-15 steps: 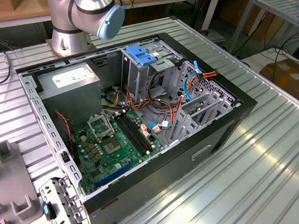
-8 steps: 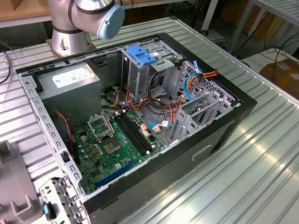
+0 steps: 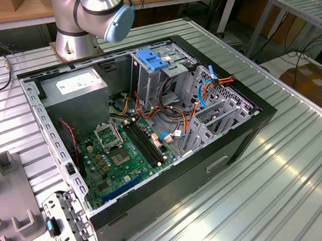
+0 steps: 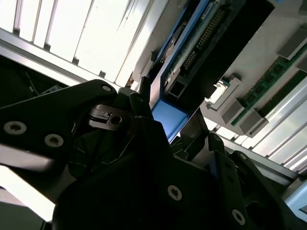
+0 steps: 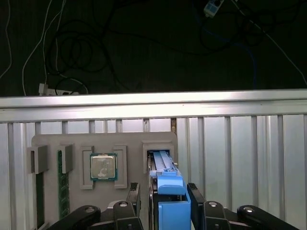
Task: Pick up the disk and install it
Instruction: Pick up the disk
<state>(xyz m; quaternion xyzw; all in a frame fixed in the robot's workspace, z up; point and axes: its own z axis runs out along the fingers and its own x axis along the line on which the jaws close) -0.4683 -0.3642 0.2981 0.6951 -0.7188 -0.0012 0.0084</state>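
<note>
— Black gripper [image 5: 169, 194] fills the foreground in both wrist views. What has it got?

— The disk [image 5: 171, 211]. The jaws are clamped on its bright blue carrier frame, one finger [image 5: 194, 201] pressed to each side. In the second wrist view, the dark drive body [image 4: 201, 33] and its row of connector pins run away from the fingers [image 4: 144, 96].

— Where does the disk sit?

— On edge, upright, over a grey parts tray [image 5: 134, 139]. Its far end reaches a rectangular slot in that tray. Whether it has cleared the slot cannot be told.

— What else is on the tray?

— A processor chip [image 5: 103, 166] lies flat in a square recess beside the disk's slot. A green memory stick [image 5: 61, 187] stands in a groove further along. The tray rests on a ribbed aluminium table [image 5: 240, 143].

— And the machine?

— The exterior view shows an open computer case [image 3: 230, 142] lying on its side on the same table. Its motherboard [image 3: 119, 158] is exposed, and the metal drive cages [image 3: 217, 115] sit toward the exterior view's right. A light blue latch piece [image 3: 151, 59] tops a bay near the arm's base [image 3: 75, 40], which is mounted just behind the case.
</note>
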